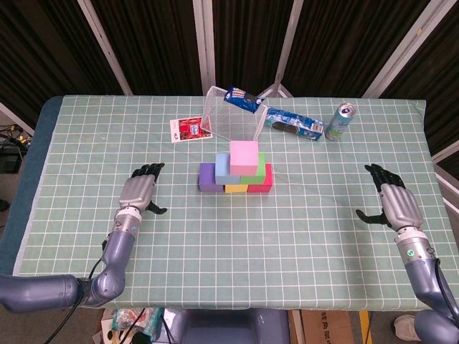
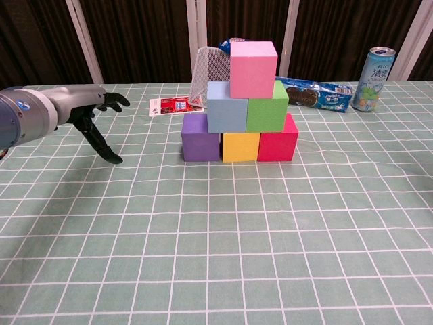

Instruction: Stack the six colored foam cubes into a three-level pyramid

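Left hand: left hand [image 1: 138, 190] sits about mid-depth over the table, left of the stack, fingers spread, holding nothing; thumb hangs down toward the cloth in the chest view [image 2: 95, 116].
Right hand: right hand [image 1: 395, 203] at the far right, fingers apart, empty; chest view does not show it.
Pyramid position: pyramid [image 1: 237, 172] stands mid-table, at about 2 o'clock from the left hand and 10 o'clock from the right hand, well apart from both.
Nearer hand: left, by my reading; open cloth between it and the stack.
Bottom row: purple cube [image 2: 200, 137], yellow cube [image 2: 241, 146], red cube [image 2: 278, 142], touching side by side; long axis runs 9 to 3 o'clock.
Middle row: blue cube [image 2: 226, 106] and green cube [image 2: 266, 107], seated over the joints.
Top: pink cube [image 2: 254, 59], upright, centred.
Task status: judged complete; six cubes, three levels.
Room: wide open table [image 1: 237, 244] at 6 o'clock of the stack.
Behind: clear container [image 1: 229, 118], snack packet [image 1: 295, 126], can [image 1: 339, 120], red card [image 1: 187, 130] near at 12 o'clock.
Risk: any reach back could nudge the light foam.
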Robot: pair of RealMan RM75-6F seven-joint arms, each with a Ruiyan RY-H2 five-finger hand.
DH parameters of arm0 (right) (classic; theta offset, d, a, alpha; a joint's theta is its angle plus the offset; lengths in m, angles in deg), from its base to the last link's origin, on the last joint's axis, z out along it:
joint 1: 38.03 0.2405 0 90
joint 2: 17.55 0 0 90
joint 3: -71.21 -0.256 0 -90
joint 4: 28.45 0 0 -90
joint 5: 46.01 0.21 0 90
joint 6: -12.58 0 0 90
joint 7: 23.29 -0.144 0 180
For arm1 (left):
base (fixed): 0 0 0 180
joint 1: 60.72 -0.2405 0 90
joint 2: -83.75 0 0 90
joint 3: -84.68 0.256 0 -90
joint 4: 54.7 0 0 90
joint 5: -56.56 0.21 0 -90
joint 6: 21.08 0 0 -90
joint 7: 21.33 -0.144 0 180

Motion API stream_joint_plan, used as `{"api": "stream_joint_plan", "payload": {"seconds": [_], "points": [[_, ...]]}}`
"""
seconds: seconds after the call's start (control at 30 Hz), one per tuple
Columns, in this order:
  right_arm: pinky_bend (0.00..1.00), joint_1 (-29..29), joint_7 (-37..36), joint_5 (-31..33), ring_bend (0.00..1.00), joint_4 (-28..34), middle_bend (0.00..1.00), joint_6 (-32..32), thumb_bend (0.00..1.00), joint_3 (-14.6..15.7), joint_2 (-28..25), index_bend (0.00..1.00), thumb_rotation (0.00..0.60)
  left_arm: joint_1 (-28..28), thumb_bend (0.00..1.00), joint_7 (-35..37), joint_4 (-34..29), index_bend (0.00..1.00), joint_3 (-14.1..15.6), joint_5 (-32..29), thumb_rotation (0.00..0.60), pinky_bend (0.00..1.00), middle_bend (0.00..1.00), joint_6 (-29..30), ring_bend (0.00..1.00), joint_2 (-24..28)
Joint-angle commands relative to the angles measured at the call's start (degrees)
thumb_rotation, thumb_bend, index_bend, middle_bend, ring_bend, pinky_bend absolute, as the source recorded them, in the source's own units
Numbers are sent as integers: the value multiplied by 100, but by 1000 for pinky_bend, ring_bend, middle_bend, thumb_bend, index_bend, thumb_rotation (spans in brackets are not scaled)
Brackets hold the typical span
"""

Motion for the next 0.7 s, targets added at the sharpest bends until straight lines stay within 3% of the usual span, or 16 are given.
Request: {"api": "stream_joint_plan", "payload": {"seconds": [0.03,0.7], "points": [[0,0,-2,6,0,-6,0,3,288,0,-1,0,600,50,165,-61,150,0,9,-92,600,75,43,-88,2,-112],[0,5,-88,60,0,-69,0,43,288,-35,-14,0,600,436,169,-459,932,0,-80,-462,600,75,44,-393,2,-804]]}}
